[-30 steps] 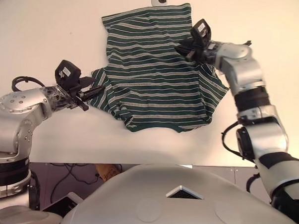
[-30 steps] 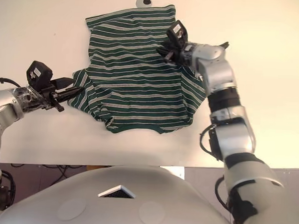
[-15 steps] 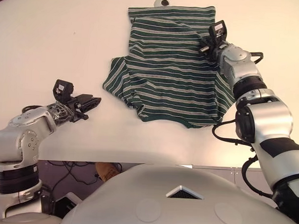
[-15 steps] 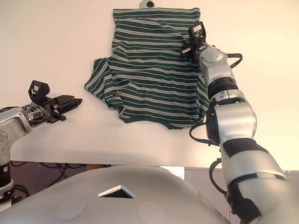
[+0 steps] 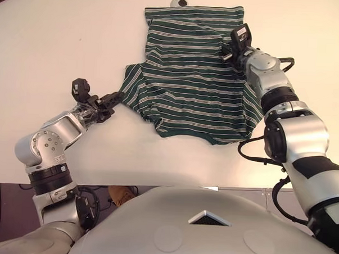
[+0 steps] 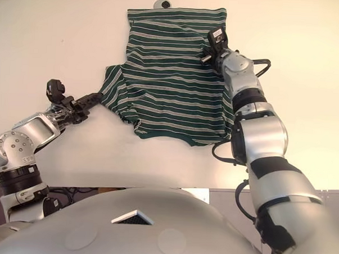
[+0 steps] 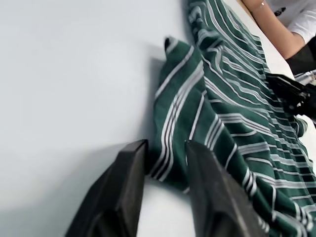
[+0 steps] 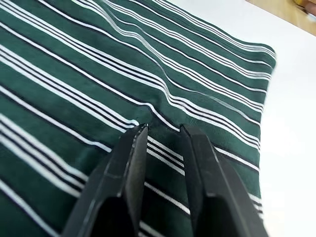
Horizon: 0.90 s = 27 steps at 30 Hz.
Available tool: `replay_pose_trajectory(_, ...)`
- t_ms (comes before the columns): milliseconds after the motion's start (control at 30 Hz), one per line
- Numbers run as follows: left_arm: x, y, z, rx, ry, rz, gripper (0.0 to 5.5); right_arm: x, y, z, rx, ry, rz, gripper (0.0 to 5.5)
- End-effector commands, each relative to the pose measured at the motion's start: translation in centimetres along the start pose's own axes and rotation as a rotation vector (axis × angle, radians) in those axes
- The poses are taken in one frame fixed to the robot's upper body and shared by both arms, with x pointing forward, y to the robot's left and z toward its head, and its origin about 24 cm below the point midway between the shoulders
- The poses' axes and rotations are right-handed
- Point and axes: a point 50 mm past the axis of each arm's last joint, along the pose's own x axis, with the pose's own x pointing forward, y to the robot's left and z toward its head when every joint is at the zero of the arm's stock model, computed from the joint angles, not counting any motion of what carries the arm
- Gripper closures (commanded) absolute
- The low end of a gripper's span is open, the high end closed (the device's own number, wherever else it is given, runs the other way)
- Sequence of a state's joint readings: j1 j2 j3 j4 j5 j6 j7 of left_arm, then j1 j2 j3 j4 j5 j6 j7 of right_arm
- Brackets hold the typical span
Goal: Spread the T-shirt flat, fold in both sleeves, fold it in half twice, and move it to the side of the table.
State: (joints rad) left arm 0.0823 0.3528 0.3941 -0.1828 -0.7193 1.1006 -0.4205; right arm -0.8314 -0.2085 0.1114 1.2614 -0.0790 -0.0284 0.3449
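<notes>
Here the T-shirt (image 5: 188,77) lies rumpled at upper centre of the table (image 5: 61,32), its sleeve hem between the narrowly parted fingers of the left gripper (image 5: 111,99) at centre left (nothing clamped yet), while the right gripper (image 5: 228,52), likewise slightly open, rests on its upper right.

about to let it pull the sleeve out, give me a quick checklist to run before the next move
1. Left gripper fingers open astride the sleeve edge: ok.
2. Right gripper fingers apart, resting on the T-shirt: ok.
3. T-shirt spread flat: not ok, near shoulder edge bunched and wrinkled.
4. T-shirt wholly on the table: ok.
5. Small round object free of the far hem: cannot tell.
</notes>
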Motion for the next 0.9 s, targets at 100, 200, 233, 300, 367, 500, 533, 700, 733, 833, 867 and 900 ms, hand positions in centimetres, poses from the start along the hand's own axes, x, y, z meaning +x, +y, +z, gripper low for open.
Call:
replay_pose_trajectory(100,0.2,-0.3,-0.2,0.048,0.018,0.017,5.06,0.0,0.5,-1.1,0.006,0.054,0.009,4.3)
replay_pose_trajectory(200,0.2,-1.2,1.2,0.098,-0.056,-0.02,5.47,0.2,0.6,-0.4,-0.002,0.025,0.018,4.3)
replay_pose_trajectory(233,0.1,-1.5,1.9,0.123,-0.082,-0.031,5.47,0.2,0.6,-0.1,-0.011,0.014,0.02,4.3)
replay_pose_trajectory(300,0.0,-2.8,3.4,0.182,-0.131,-0.077,5.47,0.2,0.5,0.4,-0.032,-0.011,0.021,4.3)
replay_pose_trajectory(367,0.2,-4.1,4.2,0.227,-0.14,-0.126,5.47,0.2,0.4,0.8,-0.042,-0.027,0.025,4.3)
replay_pose_trajectory(500,1.8,-7.5,3.3,0.359,-0.015,-0.26,5.47,0.0,-0.2,1.6,-0.04,-0.068,-0.005,4.3)
replay_pose_trajectory(533,2.4,-8.1,2.8,0.402,0.026,-0.281,5.47,-0.1,-0.7,2.1,0.004,-0.089,-0.028,4.3)
replay_pose_trajectory(700,4.7,-8.5,-0.5,0.577,0.205,-0.244,5.23,-1.7,-4.8,3.6,0.366,-0.185,-0.12,4.17)
replay_pose_trajectory(733,4.8,-8.1,-1.0,0.602,0.23,-0.219,4.98,-2.3,-5.6,3.3,0.441,-0.19,-0.118,3.99)
replay_pose_trajectory(833,4.7,-7.3,-2.2,0.634,0.251,-0.168,4.55,-5.5,-7.5,1.1,0.537,-0.158,-0.064,3.5)
replay_pose_trajectory(867,4.5,-7.4,-2.4,0.633,0.239,-0.166,4.34,-6.9,-7.6,-0.3,0.533,-0.112,-0.027,3.28)
replay_pose_trajectory(900,4.2,-7.5,-2.4,0.627,0.218,-0.174,4.25,-8.5,-7.7,-2.0,0.522,-0.055,-0.01,3.17)
